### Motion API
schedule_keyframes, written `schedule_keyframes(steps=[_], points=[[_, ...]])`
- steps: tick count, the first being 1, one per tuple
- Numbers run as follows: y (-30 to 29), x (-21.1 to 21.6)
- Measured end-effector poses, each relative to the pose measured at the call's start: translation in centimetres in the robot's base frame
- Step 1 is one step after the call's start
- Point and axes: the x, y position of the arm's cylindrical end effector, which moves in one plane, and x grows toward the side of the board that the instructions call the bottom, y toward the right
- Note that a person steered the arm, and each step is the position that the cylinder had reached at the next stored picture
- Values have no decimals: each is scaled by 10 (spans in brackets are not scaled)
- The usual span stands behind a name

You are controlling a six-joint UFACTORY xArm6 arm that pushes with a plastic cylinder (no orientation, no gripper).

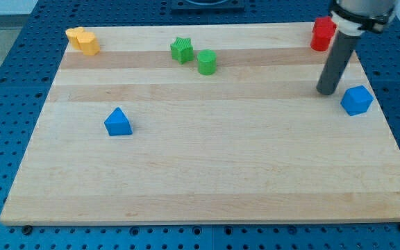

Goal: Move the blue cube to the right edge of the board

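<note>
The blue cube (356,100) lies on the wooden board (214,173) close to its right edge, in the upper half of the view. My tip (327,91) rests on the board just to the left of the cube and slightly above it, with a small gap between them. The dark rod rises from the tip to the view's top right.
A blue triangular block (119,122) lies at the left middle. A green star-shaped block (182,50) and a green cylinder (207,62) sit at the top centre. Yellow blocks (82,40) are at the top left corner. A red block (322,33) is at the top right, beside the rod.
</note>
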Motion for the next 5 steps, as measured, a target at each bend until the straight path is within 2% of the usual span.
schedule_keyframes(steps=[2, 5], points=[[-10, 10], [13, 53]])
